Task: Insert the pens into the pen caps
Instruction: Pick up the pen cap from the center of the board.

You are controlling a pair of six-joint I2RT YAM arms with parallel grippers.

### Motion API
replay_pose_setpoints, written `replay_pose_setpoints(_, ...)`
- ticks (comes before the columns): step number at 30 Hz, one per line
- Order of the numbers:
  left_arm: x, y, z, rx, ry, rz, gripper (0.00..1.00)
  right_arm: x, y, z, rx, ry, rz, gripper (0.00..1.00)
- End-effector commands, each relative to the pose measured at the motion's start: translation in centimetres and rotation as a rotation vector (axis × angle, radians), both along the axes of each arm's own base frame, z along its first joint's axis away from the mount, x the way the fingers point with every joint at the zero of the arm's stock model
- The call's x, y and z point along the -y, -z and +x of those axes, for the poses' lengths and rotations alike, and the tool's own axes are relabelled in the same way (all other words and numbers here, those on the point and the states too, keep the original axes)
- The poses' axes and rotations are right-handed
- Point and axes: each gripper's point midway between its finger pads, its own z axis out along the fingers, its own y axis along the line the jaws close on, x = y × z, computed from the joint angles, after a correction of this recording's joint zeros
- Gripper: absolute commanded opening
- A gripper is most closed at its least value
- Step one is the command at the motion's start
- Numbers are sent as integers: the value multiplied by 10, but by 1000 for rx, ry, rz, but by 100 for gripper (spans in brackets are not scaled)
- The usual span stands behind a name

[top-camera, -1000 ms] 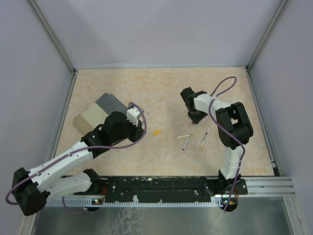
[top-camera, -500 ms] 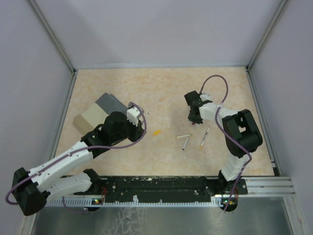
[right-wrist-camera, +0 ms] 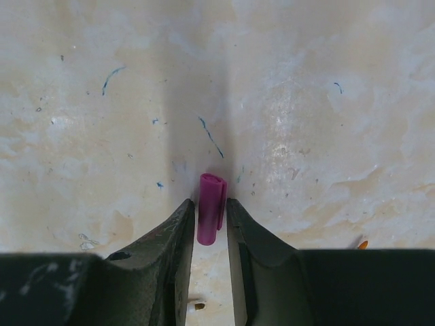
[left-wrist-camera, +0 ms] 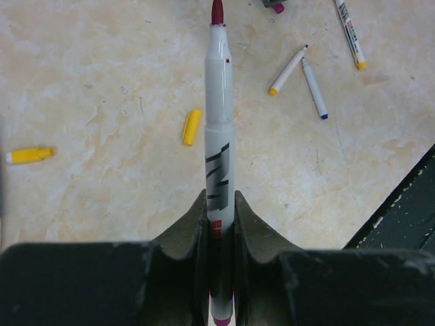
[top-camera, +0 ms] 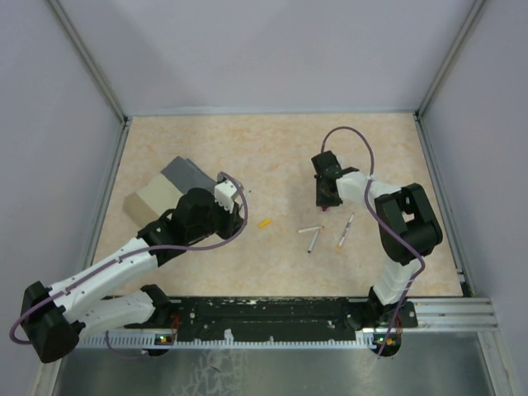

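Note:
My left gripper (left-wrist-camera: 219, 197) is shut on a white pen (left-wrist-camera: 219, 102), whose dark red tip points away over the table; in the top view this gripper (top-camera: 237, 205) hovers left of centre. A magenta pen cap (right-wrist-camera: 210, 217) lies between the fingertips of my right gripper (right-wrist-camera: 209, 204), whose jaws stand narrowly apart either side of it, low over the table (top-camera: 323, 198). Three loose pens (top-camera: 310, 229) (top-camera: 313, 241) (top-camera: 346, 231) lie near the middle. Between the arms sits a yellow cap (top-camera: 264, 223) (left-wrist-camera: 192, 127).
A beige box with a grey lid (top-camera: 169, 188) stands just behind the left arm. Another yellow piece (left-wrist-camera: 28, 155) lies to the left in the left wrist view. Metal rails and walls border the table.
The right arm has swung its elbow outward and shifted its gripper slightly left and back. The left arm and its pen have stayed still.

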Motion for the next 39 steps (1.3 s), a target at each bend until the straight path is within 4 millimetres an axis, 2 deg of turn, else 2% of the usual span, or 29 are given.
replay_pose_setpoints(1,2,-9,6,21,-4,-10,0,3,17,-16,-104,-64,-34,27)
replay_pose_setpoints(8,1,-9,7,22,-5,-11,0,3,21,-14,-119,-78,-45,27)
replay_pose_setpoints(18,0,-8,8,21,-16,-12,0,-1,21,-11,-102,-108,-22,13)
replay_pose_setpoints(29,0,-6,10,12,-14,-13,0,-40,-1,-17,-88,-290,171,13)
replay_pose_setpoints(39,3,-10,9,-12,-27,-77,0,-46,-22,-20,-25,-293,225,14)
